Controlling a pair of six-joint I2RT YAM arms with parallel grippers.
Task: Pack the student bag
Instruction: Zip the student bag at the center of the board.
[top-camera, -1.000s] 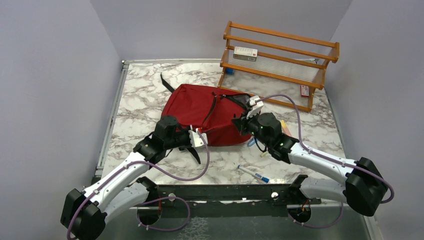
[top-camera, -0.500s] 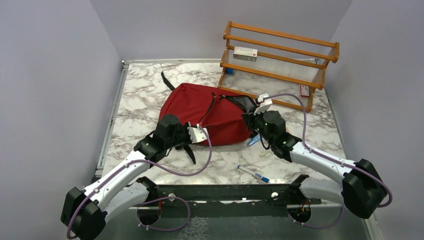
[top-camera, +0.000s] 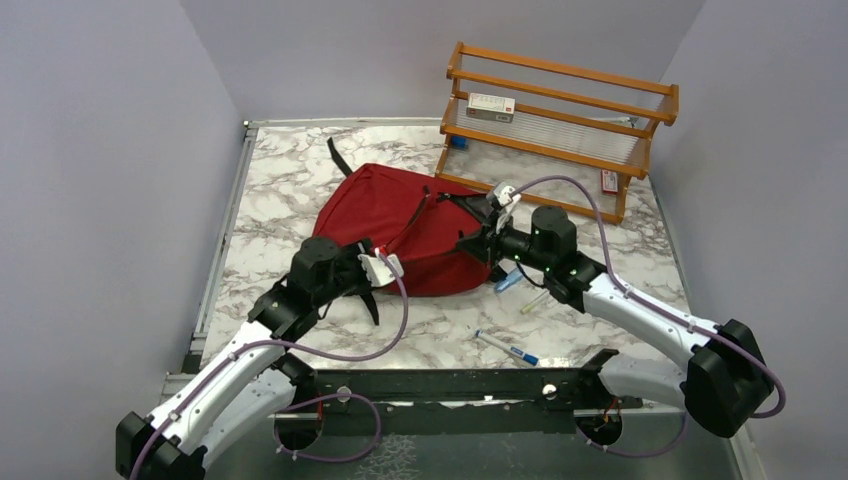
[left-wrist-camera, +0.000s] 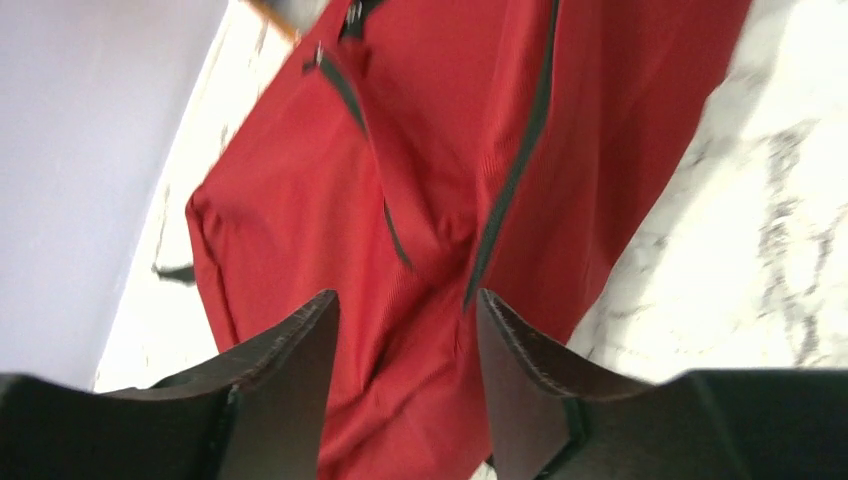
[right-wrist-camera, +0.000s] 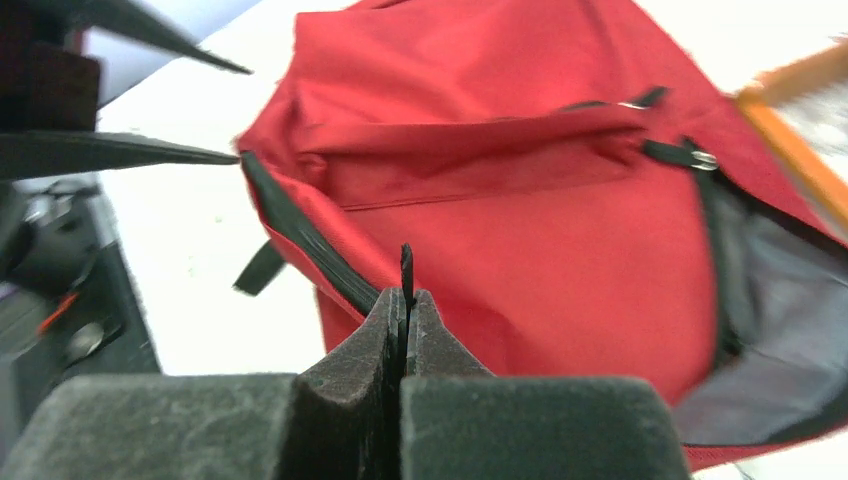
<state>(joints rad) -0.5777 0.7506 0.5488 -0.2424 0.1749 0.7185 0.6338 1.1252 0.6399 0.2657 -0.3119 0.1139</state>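
The student bag (top-camera: 395, 215) lies flat in the middle of the marble table, dark red, with its mouth facing right and grey lining (right-wrist-camera: 790, 310) showing. My right gripper (top-camera: 478, 241) is at the bag's right side, near the mouth. It is shut (right-wrist-camera: 405, 300) on a thin black tab (right-wrist-camera: 406, 262) of the bag, which sticks up between the jaws. My left gripper (top-camera: 383, 268) hovers at the bag's near left edge. In the left wrist view it stands open (left-wrist-camera: 405, 312) above red fabric (left-wrist-camera: 440, 150), with nothing between its fingers.
A wooden rack (top-camera: 560, 120) stands at the back right with a white box (top-camera: 490, 106) on its top shelf. A pen (top-camera: 507, 349) and small blue (top-camera: 508, 281) and yellow (top-camera: 533, 303) items lie near the right arm. A black strap (top-camera: 338, 158) trails behind the bag.
My left gripper has opened and moved slightly up and to the left. My right gripper stayed shut on the tab and turned to point left. The bag shifted a little to the left.
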